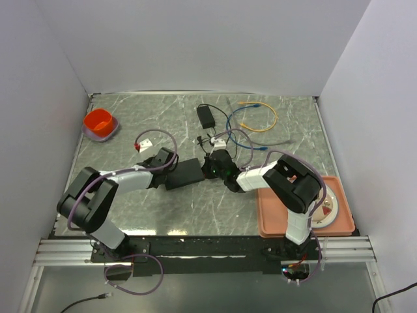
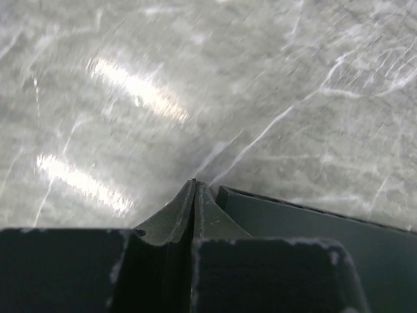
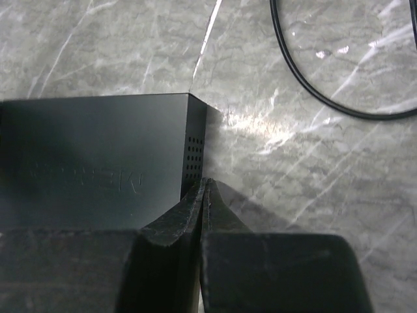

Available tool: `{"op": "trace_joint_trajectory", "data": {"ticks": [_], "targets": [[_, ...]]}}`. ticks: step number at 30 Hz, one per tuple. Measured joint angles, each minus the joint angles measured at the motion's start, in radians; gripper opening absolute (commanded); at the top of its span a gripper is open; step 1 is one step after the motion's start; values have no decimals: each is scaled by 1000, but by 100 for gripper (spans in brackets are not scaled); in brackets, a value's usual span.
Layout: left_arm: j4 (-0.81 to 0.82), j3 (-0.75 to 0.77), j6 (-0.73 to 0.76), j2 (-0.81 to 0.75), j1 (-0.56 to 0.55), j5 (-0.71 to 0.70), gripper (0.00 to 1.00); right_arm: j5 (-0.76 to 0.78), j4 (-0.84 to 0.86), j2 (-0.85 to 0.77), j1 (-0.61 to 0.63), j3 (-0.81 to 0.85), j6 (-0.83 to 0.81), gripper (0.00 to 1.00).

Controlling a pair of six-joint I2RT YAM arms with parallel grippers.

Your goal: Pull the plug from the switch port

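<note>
Left gripper [image 2: 194, 184], fingers pressed together on nothing, hangs low over the table [image 2: 195, 78], with the black box [image 2: 313, 228] just right of its tips. Right gripper [image 3: 204, 183], likewise pressed together and empty, has the box's vented end just left of its tips; the port is hidden.

The overhead view is bright, even and sharp, lit from above, with only short soft shadows under the arms on the marbled worktop [image 1: 195, 215]. The left wrist view is smeared by blur, and two long glare streaks burn white at its left. The right wrist view is crisper, with a small glare patch beside the black box [image 3: 98, 163], whose matte top stays dim.
</note>
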Motion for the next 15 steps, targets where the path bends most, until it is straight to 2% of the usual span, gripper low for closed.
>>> {"op": "trace_joint_trajectory", "data": {"ticks": [5, 15], "targets": [[15, 60, 92, 61, 8, -13, 3, 40, -13, -14, 21, -12, -1, 0], [138, 99, 138, 116, 36, -14, 5, 39, -87, -69, 95, -45, 3, 0]]}}
